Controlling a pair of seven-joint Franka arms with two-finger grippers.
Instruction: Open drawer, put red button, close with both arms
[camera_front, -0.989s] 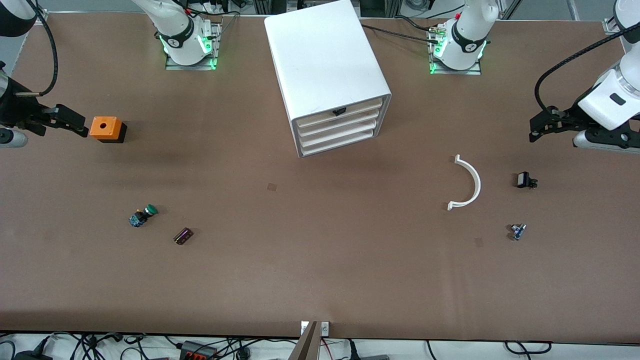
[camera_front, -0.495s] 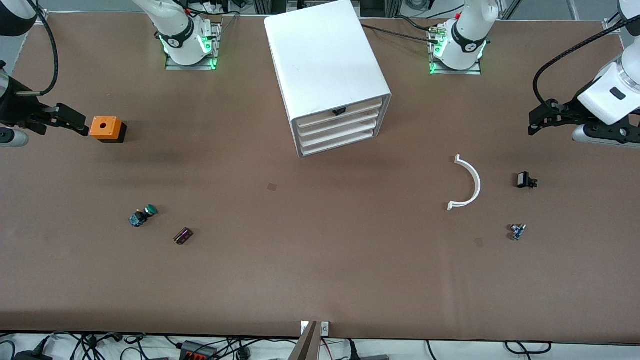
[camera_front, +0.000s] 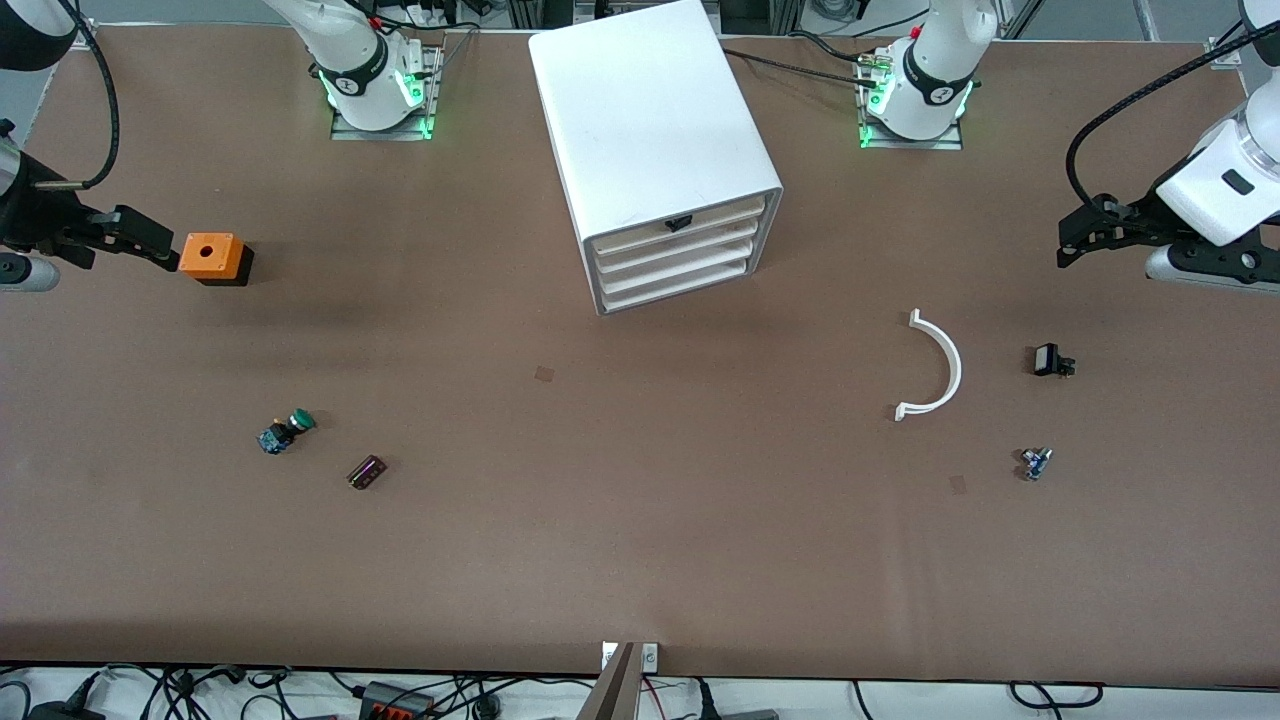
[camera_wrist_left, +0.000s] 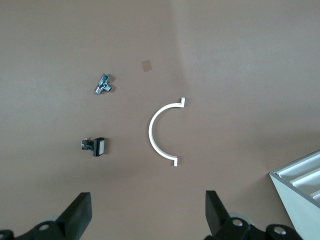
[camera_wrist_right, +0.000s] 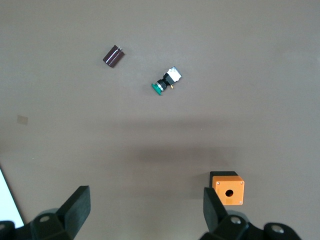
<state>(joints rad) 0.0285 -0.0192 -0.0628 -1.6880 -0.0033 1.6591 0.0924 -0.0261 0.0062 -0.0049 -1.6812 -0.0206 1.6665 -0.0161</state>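
Observation:
No red button shows in any view. The white drawer cabinet (camera_front: 655, 140) stands at the middle of the table near the arms' bases, with all its drawers shut; the top drawer has a small black handle (camera_front: 678, 223). Its corner shows in the left wrist view (camera_wrist_left: 300, 182). My left gripper (camera_front: 1083, 240) is open and empty, up over the table at the left arm's end; in its wrist view (camera_wrist_left: 148, 202) only bare table lies between the jaws. My right gripper (camera_front: 143, 242) is open and empty, beside the orange box (camera_front: 210, 257) at the right arm's end.
A green-capped button (camera_front: 286, 431) and a dark capacitor (camera_front: 366, 472) lie toward the right arm's end, nearer the front camera. A white half-ring (camera_front: 938, 366), a small black switch (camera_front: 1050, 360) and a small metal part (camera_front: 1035, 463) lie toward the left arm's end.
My left gripper has shifted slightly toward the arms' bases. My right gripper has barely moved. Nothing on the table has moved.

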